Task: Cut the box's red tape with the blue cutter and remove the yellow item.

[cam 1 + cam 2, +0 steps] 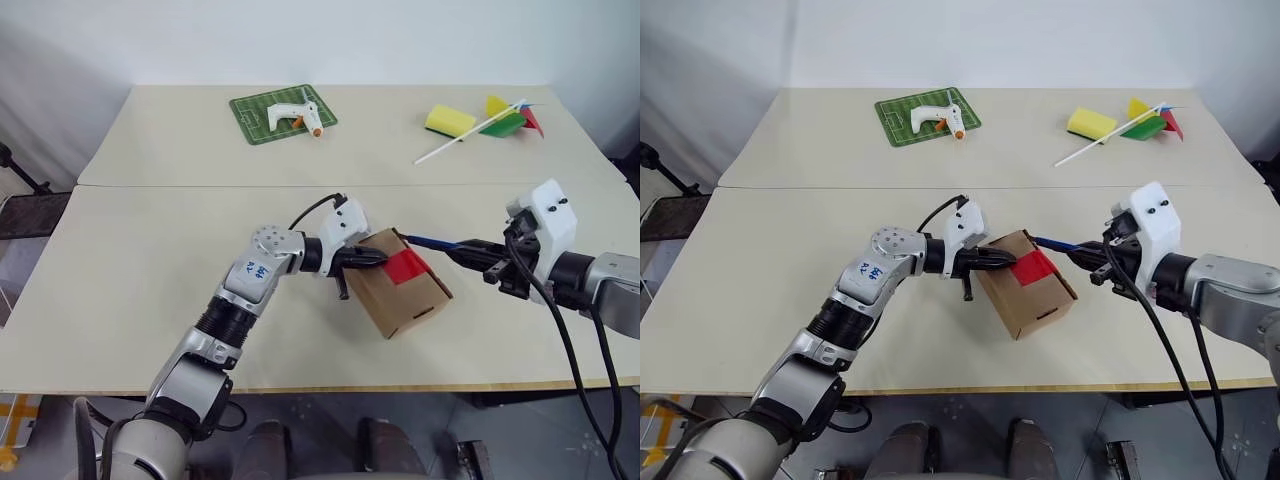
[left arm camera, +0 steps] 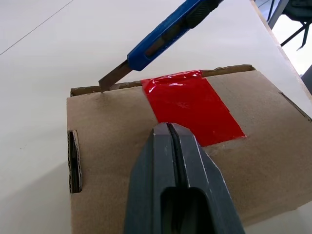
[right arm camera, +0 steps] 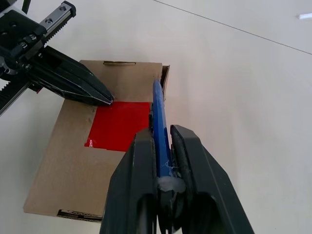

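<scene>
Box [image 1: 402, 285] mid-worktop [image 1: 150, 260], light cardboard, likely slides so pin near red tape [image 2: 192, 107] w/ clenched empty L tool [image 2: 169, 127]; R tool [image 3: 164, 146] grasping blue cutter [image 2: 163, 31], blade at seam edge.

Head stereo pair looks fwd/down over the box [image 1: 400, 285] from above. Both wrist cams sit close to the box, facing it from opposite sides; all share it.
</scene>
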